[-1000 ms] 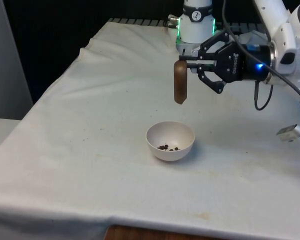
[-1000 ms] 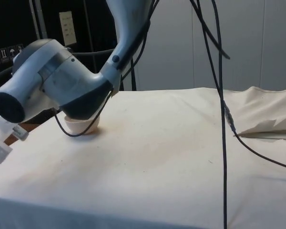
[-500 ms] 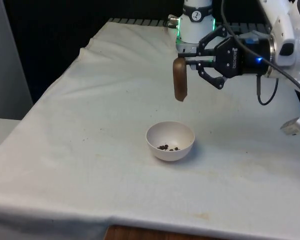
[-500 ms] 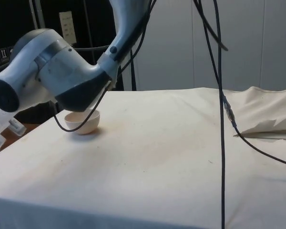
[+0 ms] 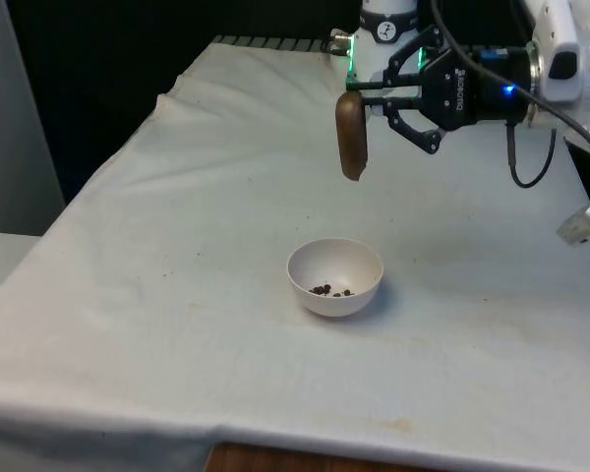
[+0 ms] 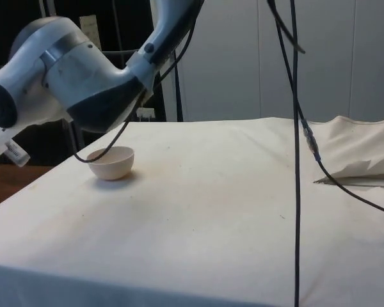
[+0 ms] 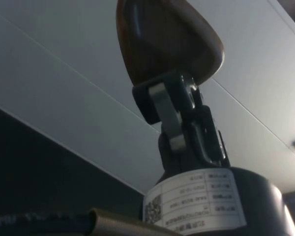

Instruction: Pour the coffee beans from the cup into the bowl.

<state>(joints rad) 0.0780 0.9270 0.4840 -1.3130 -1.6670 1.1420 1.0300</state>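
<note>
A brown wooden cup hangs on its side in the air, high above the table, with my gripper shut on its rim. In the wrist view the cup sits just beyond a finger clamped on it. Below and slightly nearer the table's front, a white bowl rests on the cloth with a few dark coffee beans at its bottom. The side view has the bowl near the table's far edge, below the arm's grey-white wrist housing.
The white cloth lies wrinkled along the front view's left edge. The robot's base stands behind the cup. Black cables hang down across the side view. A crumpled fold of cloth lies at the side view's right.
The gripper has risen with the cup, away from the bowl. In the side view the arm lifted and uncovered the bowl.
</note>
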